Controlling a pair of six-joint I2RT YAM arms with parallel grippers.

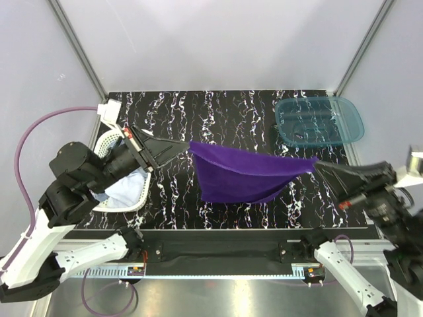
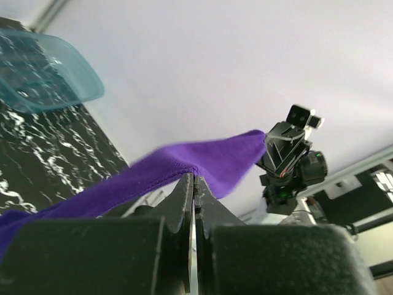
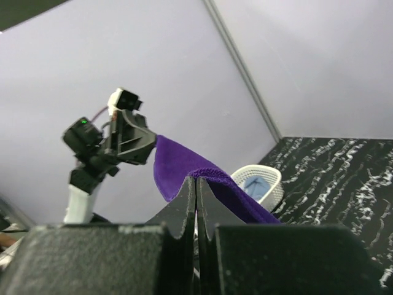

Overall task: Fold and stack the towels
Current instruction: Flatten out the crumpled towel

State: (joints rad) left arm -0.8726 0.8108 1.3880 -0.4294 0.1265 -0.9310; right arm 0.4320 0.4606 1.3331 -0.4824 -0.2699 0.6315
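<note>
I am holding the purple towel (image 1: 241, 175) stretched in the air above the middle of the table (image 1: 231, 112), my left gripper (image 1: 186, 143) and right gripper (image 1: 316, 162) each clamped on a corner, risking a slip if I pull wider.

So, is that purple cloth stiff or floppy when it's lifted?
Probably floppy: the purple towel sags between the left end effector and right end effector, each shut on a corner. Likely light, since two small pinches hold it aloft.

deep purple towel (image 1: 241, 173), teal bin (image 1: 319, 121)
</note>
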